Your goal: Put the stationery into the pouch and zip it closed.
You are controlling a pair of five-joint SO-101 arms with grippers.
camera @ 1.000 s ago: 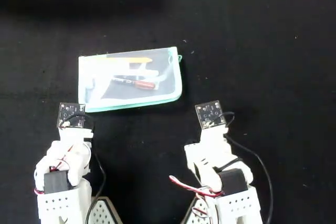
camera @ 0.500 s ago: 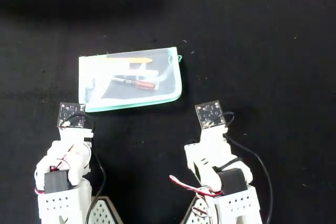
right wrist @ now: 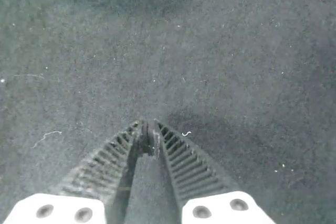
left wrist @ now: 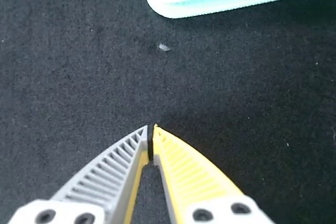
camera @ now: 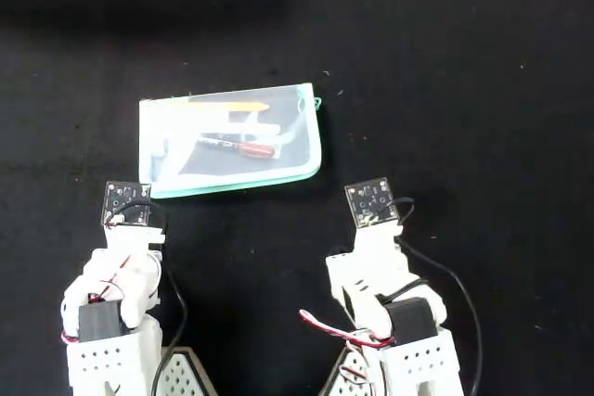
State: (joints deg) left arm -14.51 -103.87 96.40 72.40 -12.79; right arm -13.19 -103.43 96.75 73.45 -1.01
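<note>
I see the pouch (camera: 230, 141) lying flat on the black tabletop (camera: 464, 90), just ahead of the left arm (camera: 116, 294) and off to the side of the right arm (camera: 385, 289). Through its clear face I can make out a yellow pencil (camera: 232, 106) along the far edge and a red-and-black pen (camera: 239, 146) near the middle. Other pale items inside are too faint for me to name. A green zip pull (camera: 317, 101) sits at the pouch's far corner on the right arm's side. I cannot tell whether the zip is run fully shut.

The left jaws are closed on nothing. The grey finger (left wrist: 113, 169) and the yellow finger (left wrist: 191, 169) meet at their tips over the tabletop, with the pouch's teal rim near them but not touching. The right jaws are likewise closed and empty, the black fingers (right wrist: 105, 169) touching at the tips above the tabletop. Both arms sit folded back at the near edge.
</note>
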